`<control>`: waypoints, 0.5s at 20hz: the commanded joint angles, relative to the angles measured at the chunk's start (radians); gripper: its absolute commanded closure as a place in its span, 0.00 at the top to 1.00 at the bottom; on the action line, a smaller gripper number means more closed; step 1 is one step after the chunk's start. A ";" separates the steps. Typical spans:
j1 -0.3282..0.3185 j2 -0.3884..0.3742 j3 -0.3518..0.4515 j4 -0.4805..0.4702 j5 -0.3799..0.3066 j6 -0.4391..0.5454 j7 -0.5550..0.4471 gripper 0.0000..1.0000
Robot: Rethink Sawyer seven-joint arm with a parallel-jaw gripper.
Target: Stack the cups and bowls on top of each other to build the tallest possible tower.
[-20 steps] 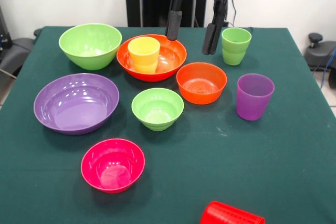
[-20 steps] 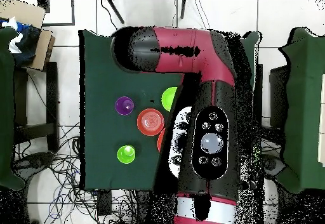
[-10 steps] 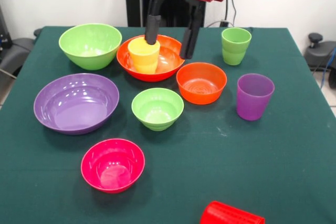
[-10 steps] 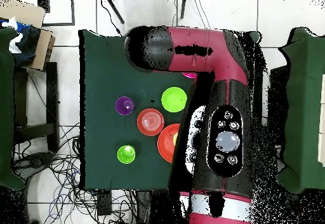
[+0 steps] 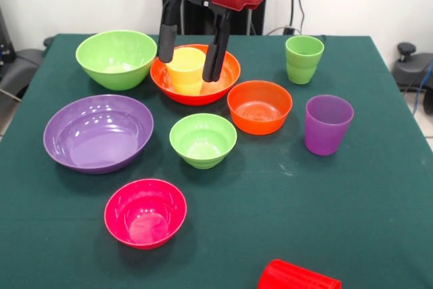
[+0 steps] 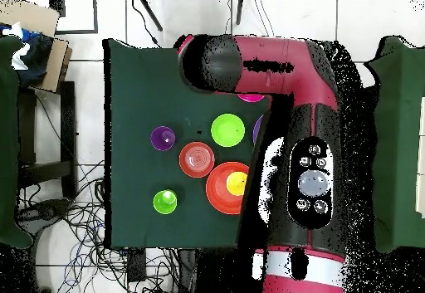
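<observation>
Right now the gripper (image 5: 191, 55) hangs open high above the near side of the table, well in front of the yellow cup (image 5: 186, 70). That cup stands upright inside the large orange bowl (image 5: 225, 76), beside the big green bowl (image 5: 116, 58).

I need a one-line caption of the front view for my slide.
Open gripper high in front of the yellow plastic cup standing in the large orange plastic bowl.

No legible text, label, brand, number or sign is found on the cups, bowls, table or arm in either view; the arm's round markings cannot be read.
</observation>
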 commanded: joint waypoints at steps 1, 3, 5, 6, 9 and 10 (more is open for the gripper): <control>-0.021 0.066 0.114 0.010 -0.092 0.040 -0.291 1.00; -0.026 0.081 0.116 -0.008 -0.104 0.031 -0.297 1.00; -0.031 0.099 0.122 -0.031 -0.114 0.023 -0.306 1.00; -0.033 0.105 0.123 -0.039 -0.119 0.020 -0.310 1.00; -0.036 0.118 0.123 -0.066 -0.135 0.019 -0.320 1.00; -0.039 0.119 0.123 -0.070 -0.139 0.018 -0.324 1.00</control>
